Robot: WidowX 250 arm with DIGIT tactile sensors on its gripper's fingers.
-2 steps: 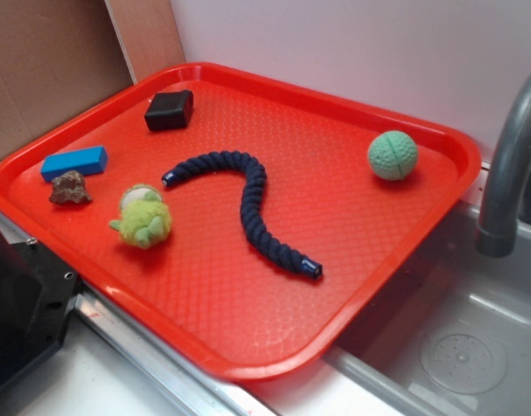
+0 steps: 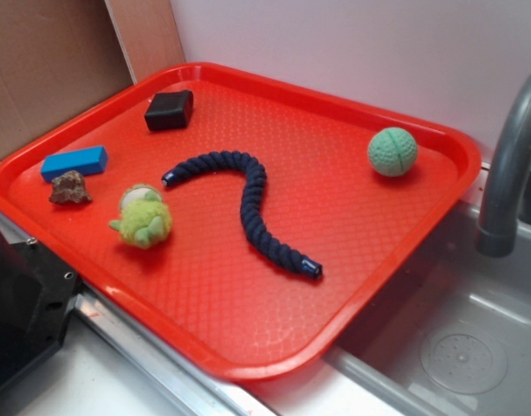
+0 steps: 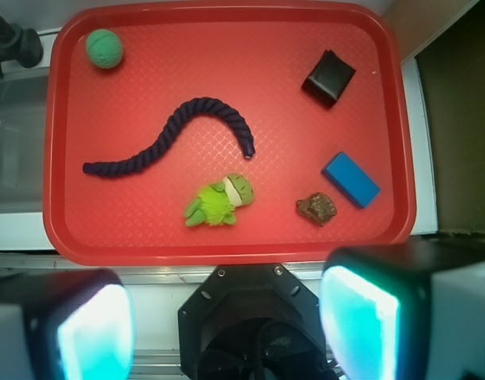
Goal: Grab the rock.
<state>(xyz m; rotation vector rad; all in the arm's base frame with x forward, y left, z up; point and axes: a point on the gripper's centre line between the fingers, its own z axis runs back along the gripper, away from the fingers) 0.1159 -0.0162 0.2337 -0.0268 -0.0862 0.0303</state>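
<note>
The rock, a small jagged brown-grey lump, lies on the red tray near its left edge, just below a blue block. In the wrist view my gripper hangs high above the tray's near edge. It is open, with nothing between its two glowing teal pads. The rock sits up and to the right of the gripper in that view, well apart from it. The exterior view does not show the gripper.
Also on the tray: a green plush toy, a dark blue rope, a black box and a green ball. A sink with a grey faucet lies right. The black robot base is below.
</note>
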